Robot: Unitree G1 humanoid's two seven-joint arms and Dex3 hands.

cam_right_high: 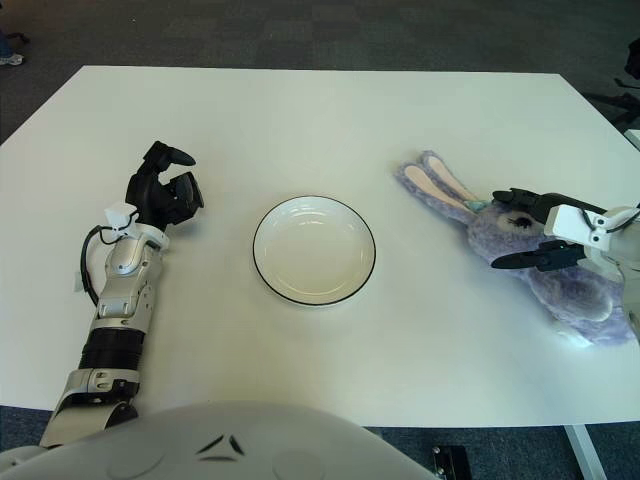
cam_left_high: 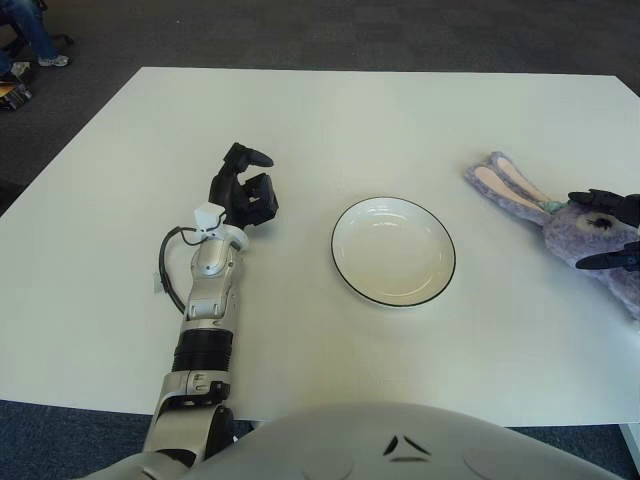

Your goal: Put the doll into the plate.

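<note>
Straddling doll (cam_right_high: 530, 250) head: right robot hand (cam_right_high: 530, 231) (fingers spread), plate (cam_right_high: 314, 250) bare.

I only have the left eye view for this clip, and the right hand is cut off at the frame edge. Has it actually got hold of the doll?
Observer: Not clearly. In the right eye view the right hand sits over the doll's head, fingers spread either side of the face, not visibly closed.
Operator: Is the whole doll on the table?
Observer: Yes. Its body runs back under the wrist, all on the table.
Operator: And the plate?
Observer: The plate is empty. The left hand shows to its left.
</note>
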